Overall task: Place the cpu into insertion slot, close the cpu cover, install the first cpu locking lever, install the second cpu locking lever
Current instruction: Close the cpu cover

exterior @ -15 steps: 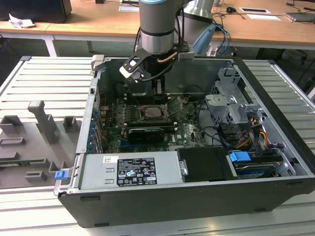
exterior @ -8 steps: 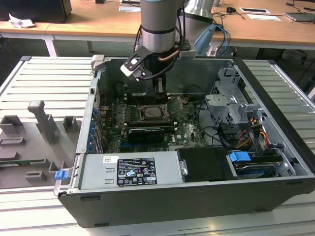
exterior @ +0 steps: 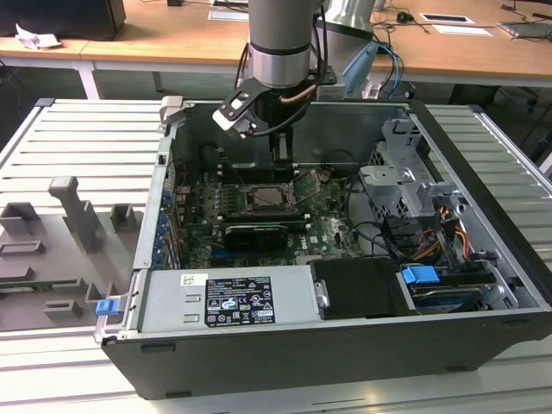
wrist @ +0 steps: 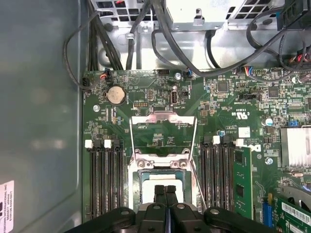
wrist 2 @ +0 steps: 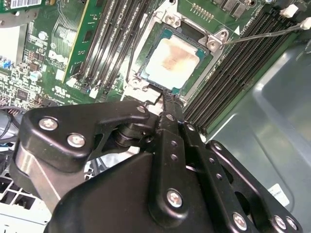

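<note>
The cpu [wrist 2: 171,57] lies flat in the insertion slot [wrist 2: 144,82], its pale metal top showing; the first wrist view shows it as cpu [wrist: 165,178] inside the slot's silvery frame [wrist: 160,165]. The cpu cover [wrist: 164,119] stands flipped open beyond the slot, with the green board visible through its window. A thin wire lever [wrist 2: 257,34] sticks out free beside the slot. My gripper [wrist: 165,189] hangs just over the chip's near edge with its two fingers pressed together on nothing. In the exterior view the gripper [exterior: 280,155] is straight above the slot [exterior: 269,197].
Long black memory slots [wrist: 106,179] flank the socket on both sides. Cables [wrist: 160,43] and a drive cage [exterior: 405,181] crowd the exterior view's right. A power supply [exterior: 228,297] sits at the case front. Grey fixtures [exterior: 73,216] stand on the table at the exterior view's left.
</note>
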### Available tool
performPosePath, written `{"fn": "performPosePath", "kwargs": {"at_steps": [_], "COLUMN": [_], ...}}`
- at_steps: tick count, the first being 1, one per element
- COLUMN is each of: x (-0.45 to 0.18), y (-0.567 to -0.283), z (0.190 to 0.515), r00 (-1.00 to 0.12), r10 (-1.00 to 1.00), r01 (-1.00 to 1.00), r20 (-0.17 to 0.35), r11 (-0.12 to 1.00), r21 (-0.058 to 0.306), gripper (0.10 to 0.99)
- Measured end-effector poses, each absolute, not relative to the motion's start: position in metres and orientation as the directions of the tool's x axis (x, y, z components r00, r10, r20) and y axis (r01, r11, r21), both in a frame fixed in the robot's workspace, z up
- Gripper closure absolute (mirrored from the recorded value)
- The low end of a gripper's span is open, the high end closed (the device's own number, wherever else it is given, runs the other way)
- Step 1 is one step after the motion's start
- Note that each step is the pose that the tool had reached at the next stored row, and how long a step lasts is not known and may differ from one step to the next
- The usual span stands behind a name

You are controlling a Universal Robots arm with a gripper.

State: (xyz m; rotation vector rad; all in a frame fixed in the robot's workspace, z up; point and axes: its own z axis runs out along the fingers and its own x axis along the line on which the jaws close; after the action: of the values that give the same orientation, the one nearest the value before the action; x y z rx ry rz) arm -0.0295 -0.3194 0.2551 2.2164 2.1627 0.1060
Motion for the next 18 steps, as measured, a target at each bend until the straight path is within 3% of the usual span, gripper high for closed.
{"fn": "performPosePath", "kwargs": {"at_steps": [18], "x": [-0.024], "y": [-0.319], "z": [0.267], "r00": [0.024], "r10": [1.0], "r01": [0.997], "r20": [0.019], "r11": [-0.025], "r21": [0.078], "gripper": [0.98]}}
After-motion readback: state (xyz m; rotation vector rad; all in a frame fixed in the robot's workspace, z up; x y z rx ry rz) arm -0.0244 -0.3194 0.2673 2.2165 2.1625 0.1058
